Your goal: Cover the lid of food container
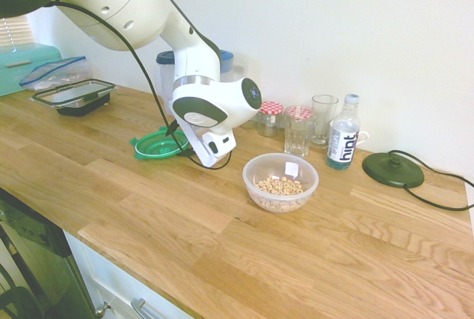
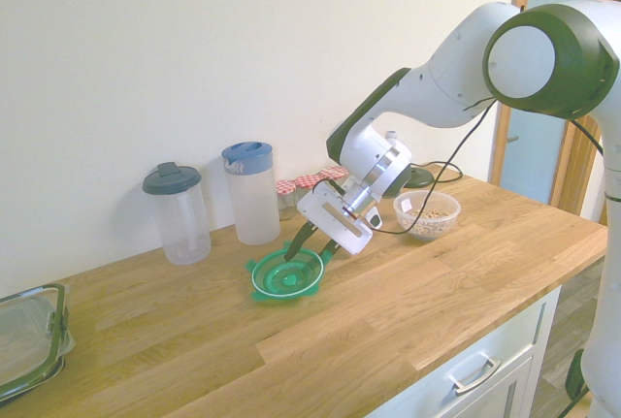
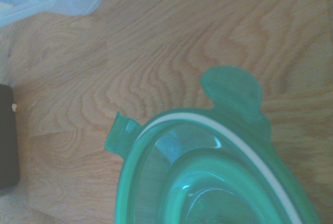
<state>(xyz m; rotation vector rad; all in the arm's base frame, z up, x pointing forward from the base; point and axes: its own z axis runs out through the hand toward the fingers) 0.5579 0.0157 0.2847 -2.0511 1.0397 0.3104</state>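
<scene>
I've got the tool (image 2: 312,241) angled down over the lid (image 2: 286,275), its dark fingers (image 2: 297,243) spread apart and straddling the far rim, nothing pinched between them that I can see. The lid lies flat on the wooden surface (image 2: 417,311), green with a white ring, clip tabs sticking out around the edge; the lower right of the wrist view is filled with it, two tabs showing plainly. The food container (image 1: 281,181), a clear round bowl with cereal rings in the bottom, sits open on the surface well apart from the lid, to its right in the first exterior view, with the wrist of the arm hanging between the two. Behind the bowl I see a crowd: two jars with red checked caps (image 1: 271,117), a tumbler (image 1: 298,132), a second clear glass (image 1: 324,119), a bottle with a dark-lettered white label (image 1: 344,135), and a dark round base with a cord (image 1: 392,169) further right. Just beyond the lid by the wall stand a pitcher with a blue cap (image 2: 252,192) and another with a dark grey cap (image 2: 178,211). Far off along the surface rests a dark rectangular container with a clear lid (image 1: 75,96), and a clear plastic bag with a blue edge (image 1: 57,72) behind it.
</scene>
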